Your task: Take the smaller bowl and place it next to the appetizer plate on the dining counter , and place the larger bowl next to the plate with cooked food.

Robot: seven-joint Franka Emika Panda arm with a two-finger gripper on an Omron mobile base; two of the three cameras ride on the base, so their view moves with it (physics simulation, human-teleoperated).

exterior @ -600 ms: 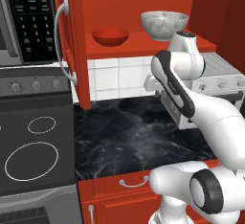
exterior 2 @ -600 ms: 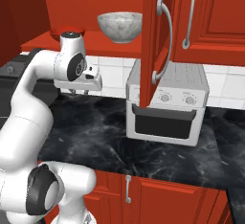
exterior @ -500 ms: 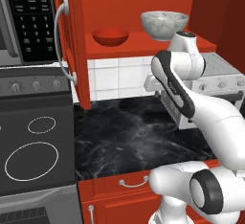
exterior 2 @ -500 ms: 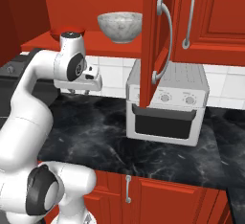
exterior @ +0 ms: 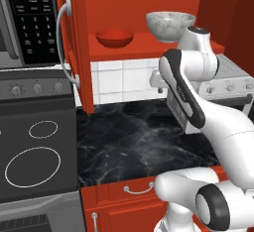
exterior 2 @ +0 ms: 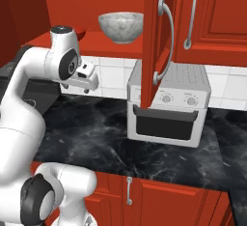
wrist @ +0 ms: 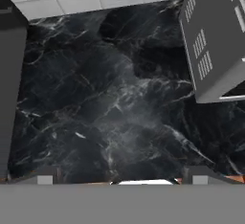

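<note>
Two bowls sit on open cabinet shelf [exterior: 149, 45]: red bowl [exterior: 114, 38] near left edge, marbled bowl [exterior: 170, 26] toward right. Gripper [exterior 2: 89, 81] hangs below shelf over black countertop [exterior: 134, 142], jaws wide, empty. Only the arm shifted since half-second ago; no grasp begun.

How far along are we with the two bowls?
Nothing is placed yet. The smaller bowl and the larger bowl both sit on the open cabinet shelf. The hand is open and holds nothing, hanging over the black counter below that shelf. Left: pick each bowl and carry it to its plate.
</note>
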